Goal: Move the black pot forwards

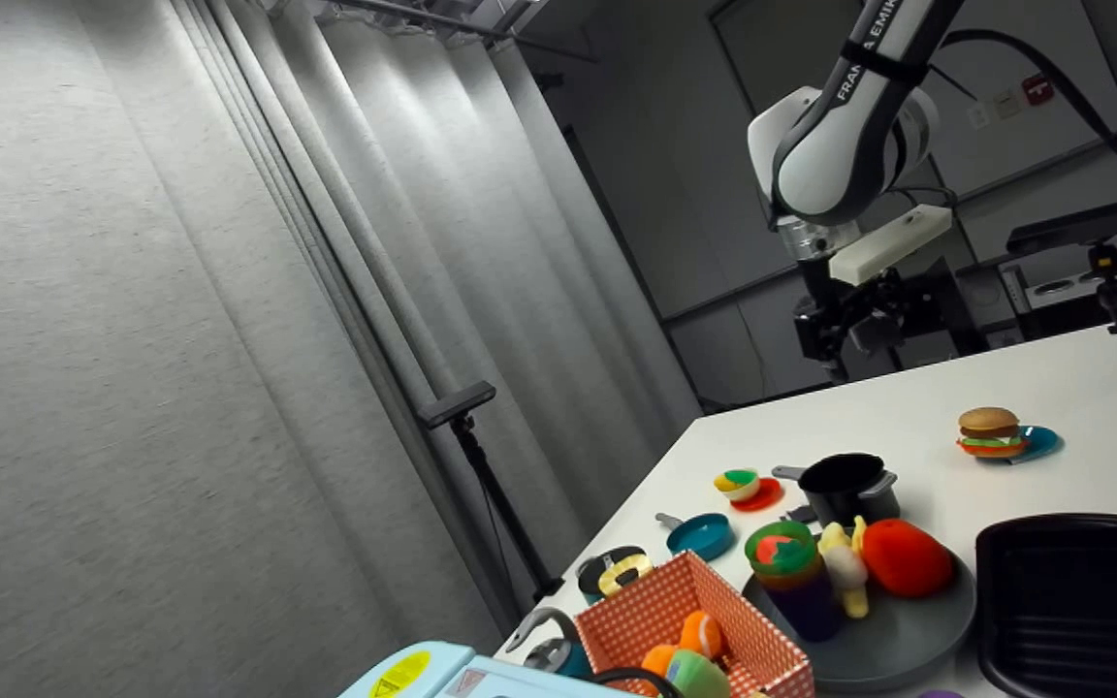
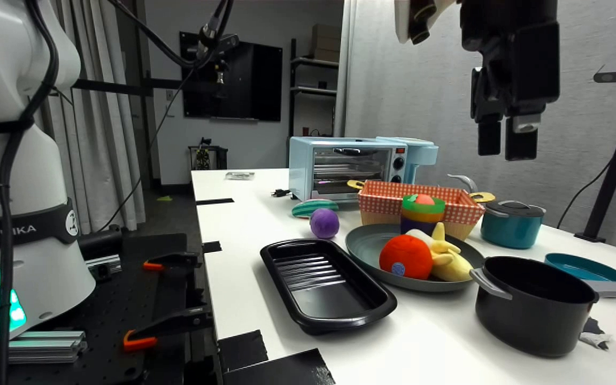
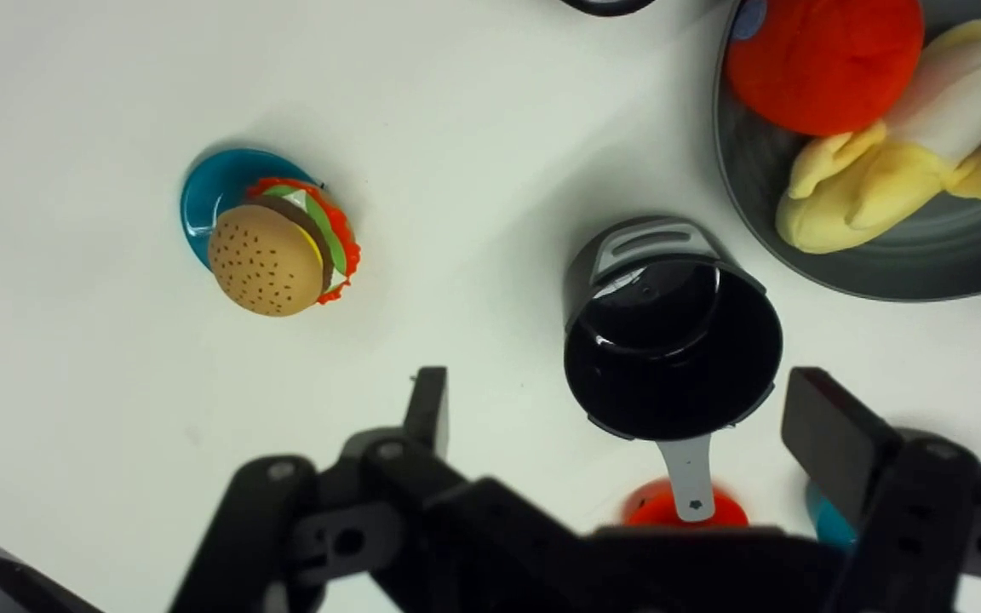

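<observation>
The black pot point(image 1: 849, 499) stands upright on the white table, with a long grey side handle and a short grey loop opposite. It shows in both exterior views, also here point(image 2: 535, 318), and in the wrist view point(image 3: 674, 366), where I look down into its dark interior. My gripper point(image 3: 627, 417) is open with nothing between its fingers. In the wrist view the pot lies ahead of and partly between the fingertips, without contact. In an exterior view the gripper point(image 2: 505, 140) hangs well above the table and the pot.
A grey plate point(image 2: 364, 246) with a red plush, a banana and stacked cups stands close beside the pot. A black ridged tray point(image 2: 329, 289), a toy burger point(image 3: 269, 255), a checkered basket point(image 2: 388, 195), a teal pan point(image 2: 586, 267) and a red dish point(image 3: 656, 507) are around.
</observation>
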You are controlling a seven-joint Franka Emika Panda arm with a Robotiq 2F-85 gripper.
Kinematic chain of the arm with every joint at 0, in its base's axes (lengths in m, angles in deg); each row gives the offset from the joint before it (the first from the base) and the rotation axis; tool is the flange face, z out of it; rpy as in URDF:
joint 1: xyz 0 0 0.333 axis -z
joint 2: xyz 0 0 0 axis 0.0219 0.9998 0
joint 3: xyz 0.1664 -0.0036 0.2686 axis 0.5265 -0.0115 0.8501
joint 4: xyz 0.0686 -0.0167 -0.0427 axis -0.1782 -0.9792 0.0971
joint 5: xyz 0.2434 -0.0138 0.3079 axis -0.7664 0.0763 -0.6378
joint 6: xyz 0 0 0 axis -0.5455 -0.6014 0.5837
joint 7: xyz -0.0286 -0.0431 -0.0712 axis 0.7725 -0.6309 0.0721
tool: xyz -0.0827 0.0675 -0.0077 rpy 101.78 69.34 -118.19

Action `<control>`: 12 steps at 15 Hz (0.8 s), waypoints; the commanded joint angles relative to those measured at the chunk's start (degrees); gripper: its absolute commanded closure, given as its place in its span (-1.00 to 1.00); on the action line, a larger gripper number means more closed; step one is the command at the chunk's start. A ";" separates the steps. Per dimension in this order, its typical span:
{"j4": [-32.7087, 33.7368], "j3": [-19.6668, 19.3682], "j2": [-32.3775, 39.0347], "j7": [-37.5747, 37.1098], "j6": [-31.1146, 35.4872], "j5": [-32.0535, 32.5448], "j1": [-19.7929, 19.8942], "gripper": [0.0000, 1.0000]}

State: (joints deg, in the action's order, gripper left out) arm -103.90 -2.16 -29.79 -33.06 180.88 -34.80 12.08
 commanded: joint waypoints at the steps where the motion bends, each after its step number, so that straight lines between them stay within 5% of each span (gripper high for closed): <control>1: 2.83 -0.80 4.66 -4.42 3.15 0.84 -0.11 -1.00; 12: 7.46 -2.47 15.79 -13.92 6.33 -0.48 -1.92 -1.00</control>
State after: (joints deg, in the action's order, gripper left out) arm -99.31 -3.11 -17.51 -44.24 186.31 -34.80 11.60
